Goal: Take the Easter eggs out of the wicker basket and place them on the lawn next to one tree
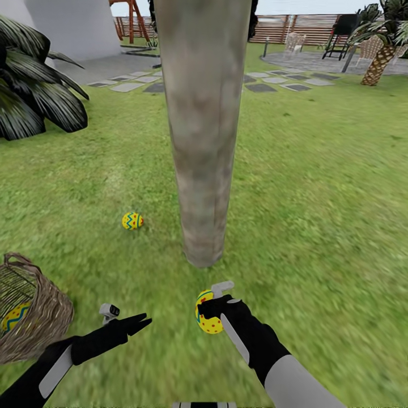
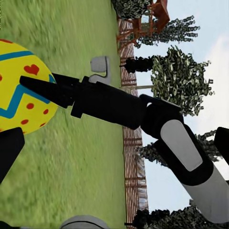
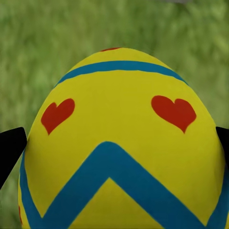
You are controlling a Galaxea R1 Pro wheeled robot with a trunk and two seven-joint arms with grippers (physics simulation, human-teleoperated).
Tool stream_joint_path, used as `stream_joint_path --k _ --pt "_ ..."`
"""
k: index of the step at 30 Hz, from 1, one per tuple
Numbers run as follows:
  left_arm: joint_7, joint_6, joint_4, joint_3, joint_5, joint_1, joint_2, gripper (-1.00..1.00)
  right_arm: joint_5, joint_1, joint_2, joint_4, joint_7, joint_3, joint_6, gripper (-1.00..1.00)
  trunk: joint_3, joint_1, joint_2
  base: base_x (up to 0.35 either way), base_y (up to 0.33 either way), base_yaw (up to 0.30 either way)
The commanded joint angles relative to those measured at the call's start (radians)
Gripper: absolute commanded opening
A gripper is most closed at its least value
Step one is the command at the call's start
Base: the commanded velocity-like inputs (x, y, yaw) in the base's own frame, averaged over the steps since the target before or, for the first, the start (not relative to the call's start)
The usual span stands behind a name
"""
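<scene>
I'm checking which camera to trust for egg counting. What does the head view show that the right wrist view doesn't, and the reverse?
Head view alone: the trunk, an egg on the grass to its left, the basket with an egg inside, the left gripper empty, the patio and fence.

Right wrist view alone: close detail of the held egg, with red hearts and a blue zigzag.

Both: the held egg in the right gripper, and lawn behind it.
</scene>
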Motion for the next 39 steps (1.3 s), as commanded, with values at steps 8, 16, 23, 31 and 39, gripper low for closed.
stream_joint_path --k 8,16,23,31,39 --pt "0.000 0.002 0.002 -0.005 0.013 -0.001 -0.006 1.00 -0.011 -0.001 0.000 -0.001 -0.009 0.000 0.003 -1.00 -0.014 0.000 0.000 0.000 0.000 0.000" --pt "0.003 0.010 0.001 -0.005 0.006 -0.001 -0.020 1.00 -0.011 -0.001 0.000 -0.001 -0.007 -0.001 0.003 -1.00 -0.042 0.019 -0.035 0.000 0.000 0.000" --pt "0.003 0.010 0.001 -0.006 0.005 -0.001 -0.020 1.00 -0.011 -0.001 0.000 -0.002 -0.006 -0.001 0.003 -1.00 -0.073 0.046 -0.084 0.000 0.000 0.000" --pt "0.003 0.010 0.001 -0.006 0.005 -0.001 -0.021 1.00 -0.011 0.000 0.000 -0.015 -0.006 0.001 -0.002 -1.00 -0.099 0.077 -0.140 0.000 0.000 0.000" --pt "0.003 0.010 0.001 -0.006 0.005 -0.001 -0.026 1.00 -0.009 0.000 0.000 -0.022 -0.011 0.002 -0.074 -1.00 -0.134 0.107 -0.196 0.000 0.000 0.000"
